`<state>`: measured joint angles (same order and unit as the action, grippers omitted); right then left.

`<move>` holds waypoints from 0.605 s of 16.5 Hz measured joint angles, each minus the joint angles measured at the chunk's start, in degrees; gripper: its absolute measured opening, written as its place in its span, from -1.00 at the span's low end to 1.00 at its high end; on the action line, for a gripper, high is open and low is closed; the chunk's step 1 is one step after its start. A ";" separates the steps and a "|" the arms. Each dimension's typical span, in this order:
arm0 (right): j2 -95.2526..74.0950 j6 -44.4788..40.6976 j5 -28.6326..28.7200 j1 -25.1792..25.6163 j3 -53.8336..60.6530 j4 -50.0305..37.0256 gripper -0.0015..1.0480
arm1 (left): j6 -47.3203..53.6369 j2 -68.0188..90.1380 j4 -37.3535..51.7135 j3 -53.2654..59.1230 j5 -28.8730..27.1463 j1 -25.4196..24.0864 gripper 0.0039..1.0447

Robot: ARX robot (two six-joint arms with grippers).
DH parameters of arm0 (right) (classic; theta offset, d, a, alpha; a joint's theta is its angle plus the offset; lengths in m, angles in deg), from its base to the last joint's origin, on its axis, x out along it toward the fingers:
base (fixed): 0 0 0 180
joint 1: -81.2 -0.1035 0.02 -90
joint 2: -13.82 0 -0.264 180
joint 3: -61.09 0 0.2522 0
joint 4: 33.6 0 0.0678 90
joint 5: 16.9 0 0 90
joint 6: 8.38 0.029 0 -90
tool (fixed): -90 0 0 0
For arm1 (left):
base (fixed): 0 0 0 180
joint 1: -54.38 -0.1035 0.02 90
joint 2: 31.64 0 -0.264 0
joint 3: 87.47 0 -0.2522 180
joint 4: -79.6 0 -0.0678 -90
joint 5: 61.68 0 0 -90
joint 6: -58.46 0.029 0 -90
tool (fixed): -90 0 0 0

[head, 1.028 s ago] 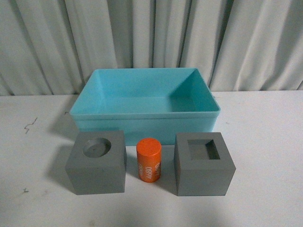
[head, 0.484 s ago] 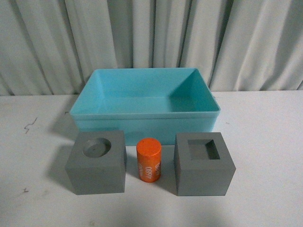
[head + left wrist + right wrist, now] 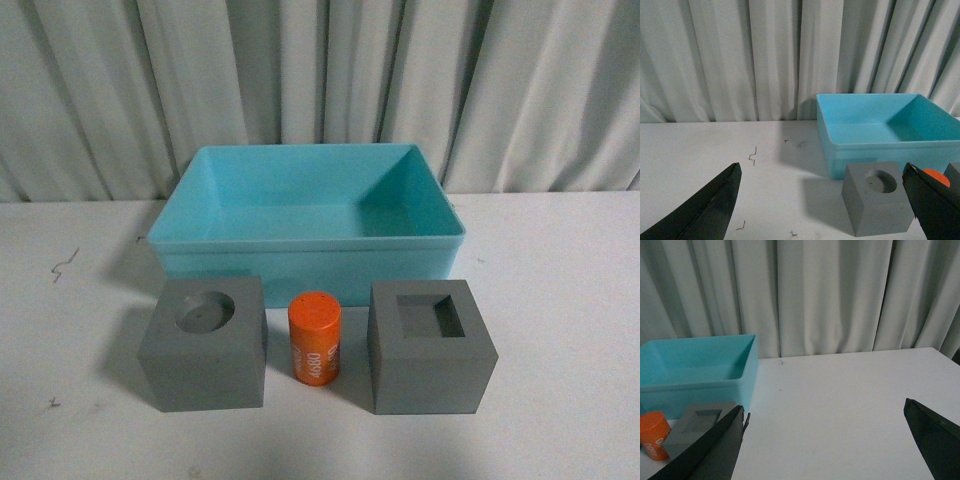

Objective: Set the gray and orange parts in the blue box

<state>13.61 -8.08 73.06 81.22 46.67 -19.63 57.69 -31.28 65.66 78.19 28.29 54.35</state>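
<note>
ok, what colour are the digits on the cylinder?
White, printed on the side of the orange cylinder. They show best in the front view.

Only thing I can actually read is on the orange cylinder [image 3: 315, 337]: white digits 4680 printed on its side, turned sideways so they run along its height in the front view. There's another strip of white print just left of that, curving round out of sight, and it's too small to make out. In the right wrist view the orange cylinder [image 3: 652, 435] shows some white characters too, but they're blurry and I can't tell what they say.
</note>
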 joint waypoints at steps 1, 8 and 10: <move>0.00 0.00 0.02 0.00 0.00 0.00 0.87 | 0.02 0.00 -0.02 0.00 0.00 0.00 0.88; -0.37 0.46 -0.94 -0.20 -0.31 1.84 0.87 | 0.00 0.00 0.00 0.00 0.00 0.00 0.88; -15.74 7.76 -11.58 -2.21 -9.31 19.85 0.87 | 0.02 0.00 -0.02 0.00 0.11 0.00 0.88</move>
<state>-2.13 -0.32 61.48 79.01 37.35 0.22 57.71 -31.28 65.64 78.19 28.40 54.35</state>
